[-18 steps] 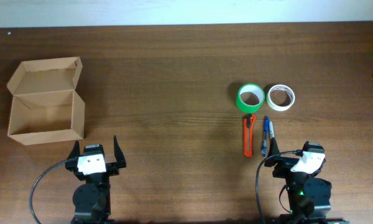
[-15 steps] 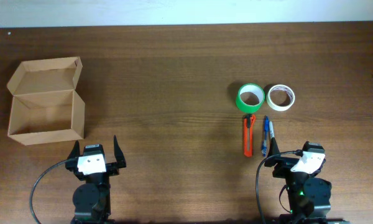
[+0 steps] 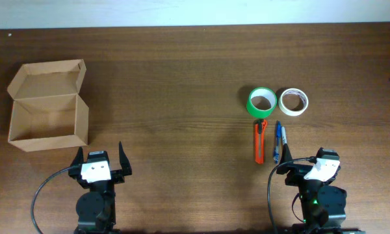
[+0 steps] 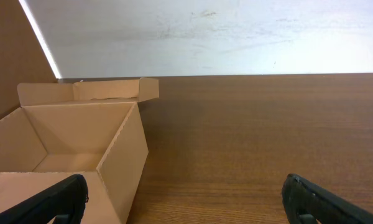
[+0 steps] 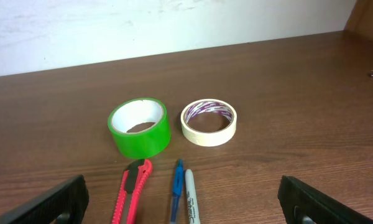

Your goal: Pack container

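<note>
On the table (image 3: 182,71), the container (image 3: 82,120) stands near my left gripper (image 3: 101,158) at its eleven o'clock, its lid (image 3: 49,78) laid back toward twelve; everything else lies well apart, off toward three o'clock. At eleven o'clock of my right gripper (image 5: 188,208) the pen (image 3: 278,142) lies with the utility knife (image 3: 259,143) at its nine and the marker (image 5: 191,199) just beside it at its three; the left tape roll (image 5: 140,140) sits at the knife's twelve, the right tape roll (image 5: 208,134) just beside that roll at its three, not touching.

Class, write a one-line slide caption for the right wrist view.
Green tape roll and cream tape roll side by side; red box cutter, blue pen, white marker in front.
</note>
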